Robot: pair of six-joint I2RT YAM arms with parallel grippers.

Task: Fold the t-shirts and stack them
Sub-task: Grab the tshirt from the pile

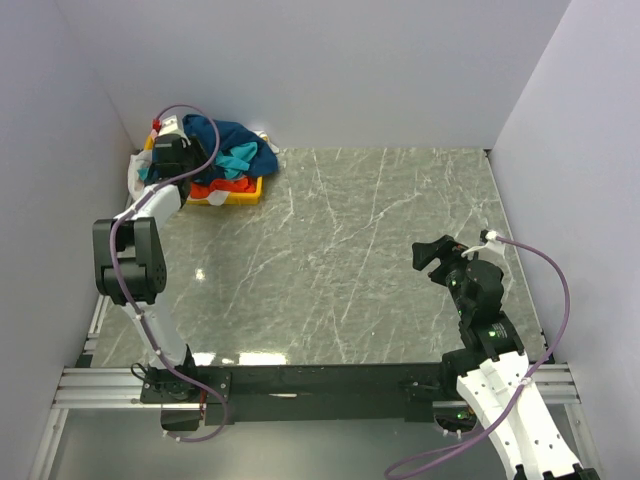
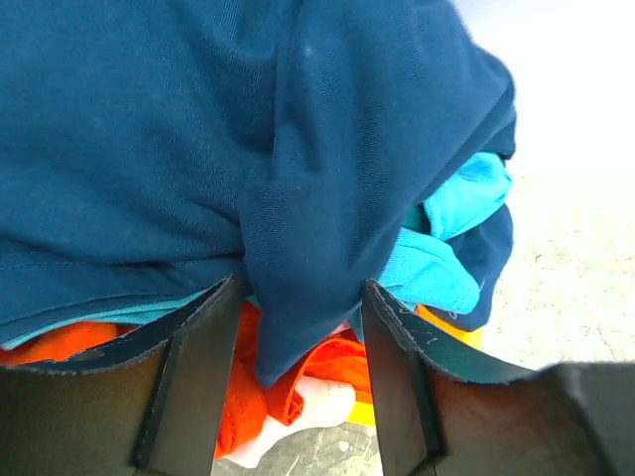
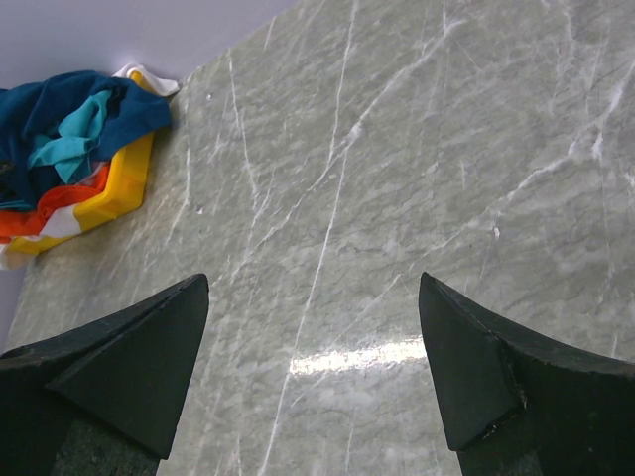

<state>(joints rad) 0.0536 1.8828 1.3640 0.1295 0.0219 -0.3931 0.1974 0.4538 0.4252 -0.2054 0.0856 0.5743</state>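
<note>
Reaching into the far left corner of the table (image 1: pixel 380 260), the left gripper (image 2: pixel 301 297) stands half-wide astride a hanging fold of the navy shirt (image 2: pixel 149 129); the cloth touches both fingers (image 2: pixel 198 377), though whether it is pinched I cannot tell. That shirt tops a crumpled heap with the teal shirt (image 2: pixel 442 263), orange shirt (image 2: pixel 233 397) and white shirt (image 2: pixel 313 407) in the yellow tray (image 3: pixel 119 183). The right gripper (image 3: pixel 313 288) hovers wide and empty above the table, well apart from the heap.
</note>
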